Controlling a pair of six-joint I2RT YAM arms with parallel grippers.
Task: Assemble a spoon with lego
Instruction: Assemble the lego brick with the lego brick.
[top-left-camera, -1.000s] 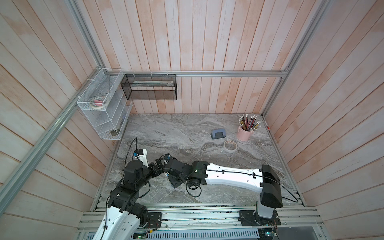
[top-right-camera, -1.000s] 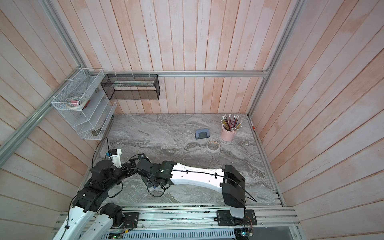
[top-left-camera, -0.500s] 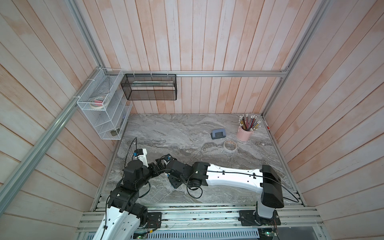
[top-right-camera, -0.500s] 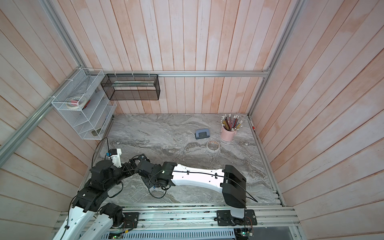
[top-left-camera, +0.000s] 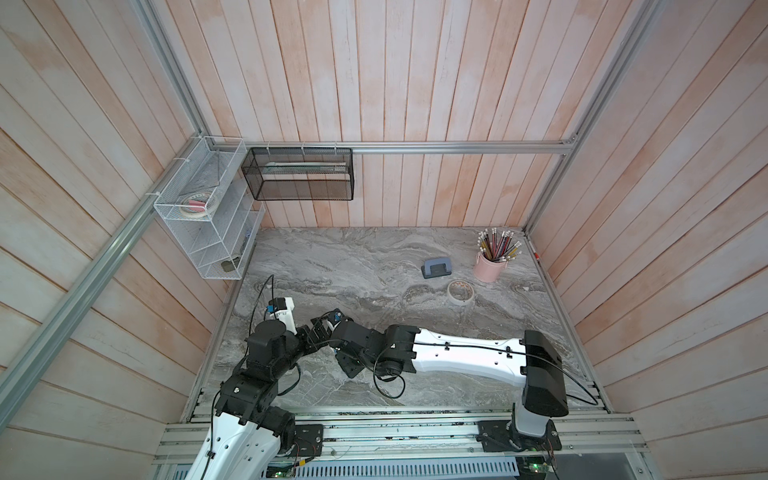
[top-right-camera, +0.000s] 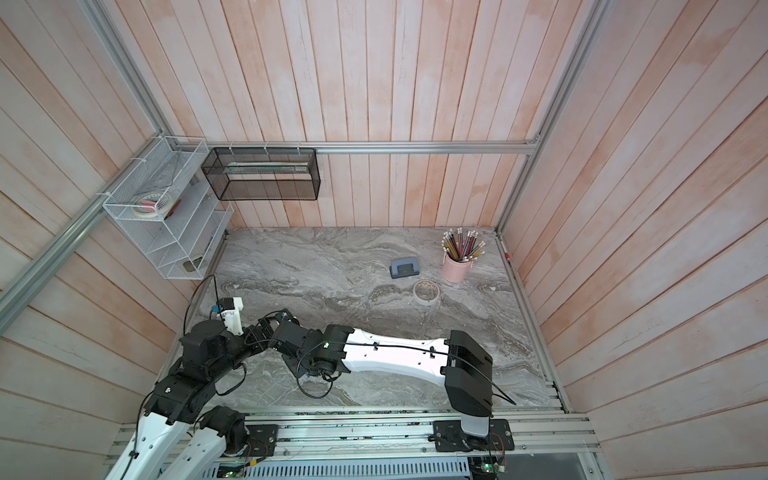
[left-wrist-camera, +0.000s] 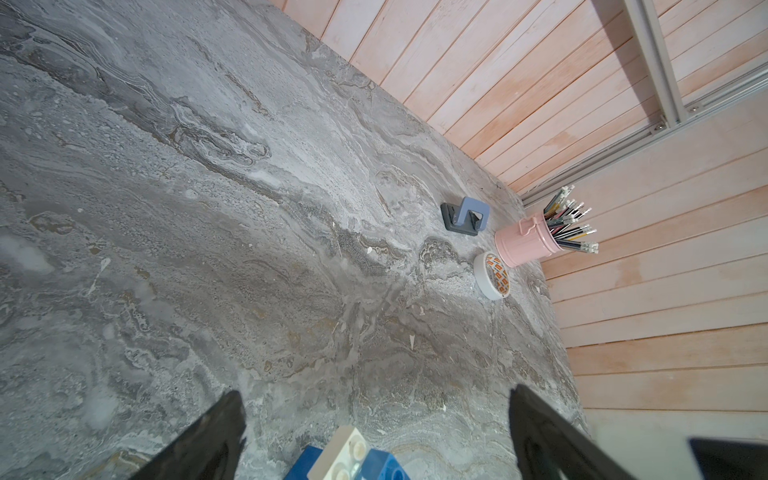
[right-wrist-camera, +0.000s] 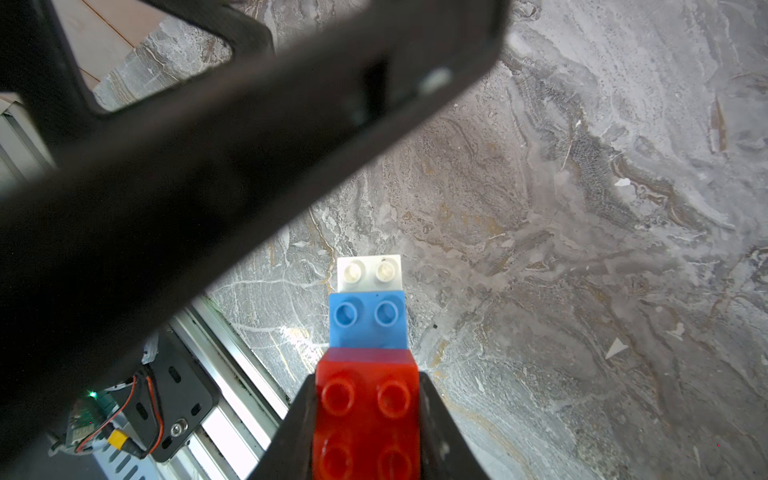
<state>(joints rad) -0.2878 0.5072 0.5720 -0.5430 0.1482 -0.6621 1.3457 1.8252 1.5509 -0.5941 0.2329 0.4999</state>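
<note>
The spoon shows in the right wrist view as joined lego: a red brick (right-wrist-camera: 368, 415), then a blue brick (right-wrist-camera: 368, 320), then a white brick (right-wrist-camera: 369, 272) at the far end. My right gripper (right-wrist-camera: 368, 380) is shut on the red brick, holding the figure above the marble table (right-wrist-camera: 582, 249). In the left wrist view the white end (left-wrist-camera: 345, 451) and blue bricks (left-wrist-camera: 386, 465) lie low between the wide-open fingers of my left gripper (left-wrist-camera: 374, 392), touching neither. In both top views the left arm (top-left-camera: 270, 345) and right arm (top-left-camera: 457, 353) meet at the front left and hide the bricks.
A grey-blue hole punch (top-left-camera: 436, 267), a tape roll (top-left-camera: 460, 291) and a pink cup of pencils (top-left-camera: 492, 266) stand at the back right. A white wire shelf (top-left-camera: 208, 232) and a black mesh basket (top-left-camera: 299, 174) hang on the walls. A metal rail (top-left-camera: 415, 432) runs along the front.
The right arm has edged slightly right and toward the front. Both grippers keep the same state.
</note>
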